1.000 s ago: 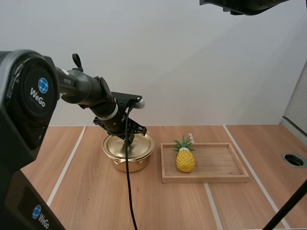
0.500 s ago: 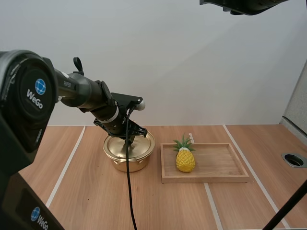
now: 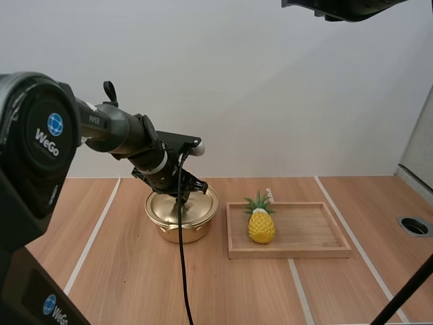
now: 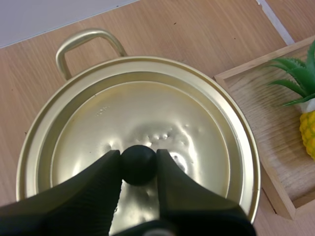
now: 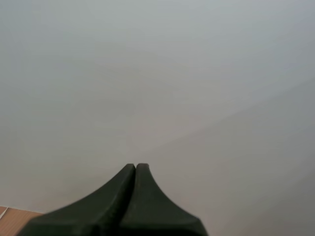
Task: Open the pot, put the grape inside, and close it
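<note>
The left arm (image 3: 122, 132) is glossy black with blue-and-white WeGo badges on round joints; its fingers (image 4: 83, 196) are matte black.

A: What's hidden on the pot (image 3: 177, 229) by the table's far edge?
B: You can't see its inside, the lid (image 4: 147, 108) covers it. In the left wrist view, your left gripper (image 4: 139, 158) blocks the lid's near rim.
A: Tray (image 4: 268, 147)?
B: Cut off by the frame. Pineapple (image 4: 309, 130) too, just a sliver. In the high view the knob (image 4: 138, 166) is too small to make out behind the gripper.
</note>
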